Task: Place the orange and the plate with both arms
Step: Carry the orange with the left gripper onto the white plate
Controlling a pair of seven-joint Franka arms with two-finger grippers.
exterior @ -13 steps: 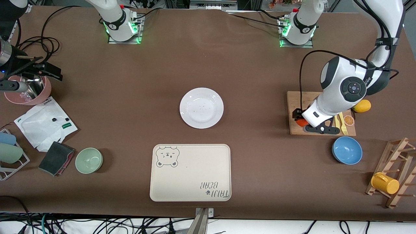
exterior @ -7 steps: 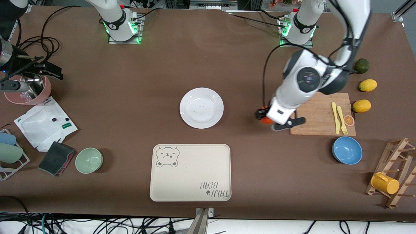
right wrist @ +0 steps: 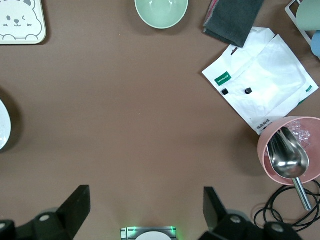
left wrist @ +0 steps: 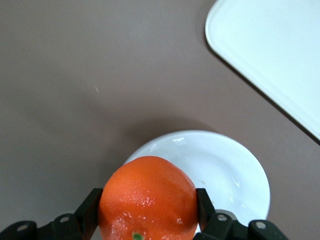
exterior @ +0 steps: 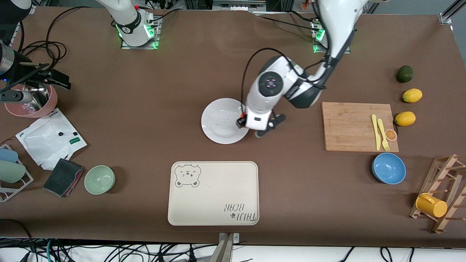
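The orange [left wrist: 147, 197] is a small round red-orange fruit, and my left gripper [left wrist: 148, 212] is shut on it, one black finger [left wrist: 90, 210] on each side. In the front view only a sliver of the orange [exterior: 241, 117] shows under the left gripper [exterior: 243, 122], which hangs over the plate's rim toward the left arm's end. The white plate [exterior: 218, 123] lies mid-table, and in the left wrist view the plate [left wrist: 225, 170] lies just under the fruit. My right gripper [right wrist: 145, 207] is open and holds nothing, high over the table by its own base; the front view shows it at the left edge.
The cream bear-print tray [exterior: 213, 193] lies nearer the camera than the plate. Toward the left arm's end are a wooden cutting board [exterior: 349, 125], a blue bowl [exterior: 389, 168], two lemons and a mug rack. A green bowl [exterior: 99, 179], white bag [exterior: 47, 138] and pink bowl [exterior: 32, 105] lie toward the right arm's end.
The left arm has lifted the orange off the cutting board and swung it across the table to the plate's rim. The right arm has not moved.
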